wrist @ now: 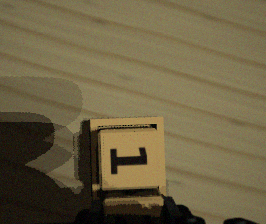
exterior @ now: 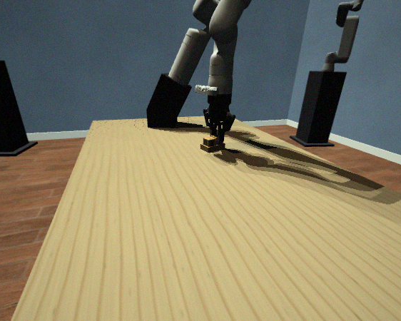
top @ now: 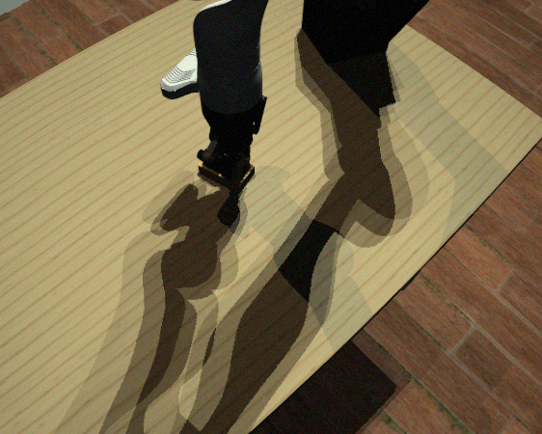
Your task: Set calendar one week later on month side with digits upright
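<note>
The small wooden tray (top: 216, 176) (exterior: 205, 148) (wrist: 160, 135) stands on the table under the arm. One cube (exterior: 210, 140) (wrist: 126, 175) sits inside it; its top face shows a dark 1, turned sideways in the wrist view. The tray's near wall is beside it at the bottom of the wrist view, only partly in sight. My gripper (exterior: 217, 137) (wrist: 134, 214) points down and is shut on this wall, one finger on either side. The month's name and the digits on the side faces cannot be read in any view.
The table (top: 78, 169) (exterior: 147, 214) carries broad shadows of the arm. The black arm base (top: 353, 34) (exterior: 166, 103) stands at the table's far end. Other robot pedestals (exterior: 320, 107) (exterior: 4, 110) stand on the floor beyond the table.
</note>
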`<state>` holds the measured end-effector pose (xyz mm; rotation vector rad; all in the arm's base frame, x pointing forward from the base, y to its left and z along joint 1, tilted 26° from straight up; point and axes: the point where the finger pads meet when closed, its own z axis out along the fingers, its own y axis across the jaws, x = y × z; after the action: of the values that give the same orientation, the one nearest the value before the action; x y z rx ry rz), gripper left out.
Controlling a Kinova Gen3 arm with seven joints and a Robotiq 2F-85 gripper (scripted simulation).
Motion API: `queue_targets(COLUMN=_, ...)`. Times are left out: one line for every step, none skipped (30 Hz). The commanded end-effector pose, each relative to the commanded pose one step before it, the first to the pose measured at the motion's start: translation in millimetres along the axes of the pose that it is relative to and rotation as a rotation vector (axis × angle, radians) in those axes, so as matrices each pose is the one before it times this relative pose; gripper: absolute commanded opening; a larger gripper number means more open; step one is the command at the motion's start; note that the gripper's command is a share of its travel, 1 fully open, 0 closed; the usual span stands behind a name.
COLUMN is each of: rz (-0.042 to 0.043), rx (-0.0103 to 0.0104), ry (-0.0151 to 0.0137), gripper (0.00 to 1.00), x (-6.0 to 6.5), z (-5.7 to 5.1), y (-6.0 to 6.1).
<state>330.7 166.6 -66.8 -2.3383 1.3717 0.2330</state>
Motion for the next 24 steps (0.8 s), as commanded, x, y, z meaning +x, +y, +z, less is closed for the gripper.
queue_targets(rz=0.00118, rx=0.00398, ry=0.00205, gripper=0.26, x=1.00, z=-3.83, y=-1.37)
queue_targets(rz=0.00000, rx=0.00000, ry=0.00000, gripper=0.26, x=0.00, z=0.00, y=0.00)
queue_targets(rz=0.00000, rx=0.00000, ry=0.00000, gripper=0.26, x=0.00, z=0.00, y=0.00)
queue_targets(rz=0.00002, rx=0.00000, ry=-0.00003, gripper=0.26, x=-0.01, z=-1.35, y=0.00)
queue_targets(rz=0.00000, rx=0.00000, ry=0.00001, gripper=0.26, x=0.00, z=-1.54, y=0.00)
queue_targets(rz=-0.00002, rx=0.00000, ry=0.00003, gripper=0.26, x=0.01, z=-1.72, y=0.00)
queue_targets(rz=0.00002, rx=-0.00001, ry=-0.00005, gripper=0.26, x=-0.01, z=-1.84, y=0.00)
queue_targets(rz=-0.00002, rx=0.00000, ry=0.00004, gripper=0.26, x=0.01, z=-2.03, y=0.00)
queue_targets(rz=0.00002, rx=-0.00001, ry=-0.00003, gripper=0.26, x=-0.01, z=-2.13, y=0.00)
queue_targets(rz=-0.00001, rx=0.00000, ry=0.00002, gripper=0.26, x=0.00, z=-2.28, y=0.00)
queue_targets(rz=0.00001, rx=0.00000, ry=-0.00002, gripper=0.26, x=-0.01, z=-2.37, y=0.00)
queue_targets(rz=-0.00001, rx=0.00000, ry=0.00002, gripper=0.26, x=0.01, z=-2.48, y=0.00)
queue_targets(rz=0.00001, rx=-0.00001, ry=-0.00003, gripper=0.26, x=-0.01, z=-2.53, y=0.00)
queue_targets(rz=-0.00002, rx=0.00001, ry=0.00005, gripper=0.26, x=0.01, z=-2.63, y=0.00)
queue_targets(rz=0.00003, rx=-0.00001, ry=-0.00007, gripper=0.26, x=-0.02, z=-2.61, y=0.00)
queue_targets(rz=-0.00003, rx=0.00002, ry=0.00008, gripper=0.26, x=0.02, z=-2.71, y=0.00)
queue_targets(rz=0.00004, rx=-0.00002, ry=-0.00009, gripper=0.26, x=-0.02, z=-2.63, y=0.00)
queue_targets(rz=-0.00002, rx=0.00001, ry=0.00004, gripper=0.26, x=0.01, z=-2.68, y=0.00)
queue_targets(rz=0.00000, rx=0.00000, ry=0.00000, gripper=0.26, x=0.00, z=0.00, y=0.00)
queue_targets(rz=0.00000, rx=0.00000, ry=0.00000, gripper=0.26, x=0.00, z=0.00, y=0.00)
queue_targets(rz=0.00002, rx=-0.00001, ry=-0.00004, gripper=0.26, x=-0.01, z=-2.62, y=0.00)
queue_targets(rz=0.00000, rx=0.00000, ry=0.00000, gripper=0.26, x=0.00, z=-2.60, y=0.00)
queue_targets(rz=0.00000, rx=0.00000, ry=0.00001, gripper=0.26, x=0.00, z=-2.56, y=0.00)
queue_targets(rz=0.00001, rx=-0.00001, ry=-0.00003, gripper=0.26, x=-0.01, z=-2.48, y=0.00)
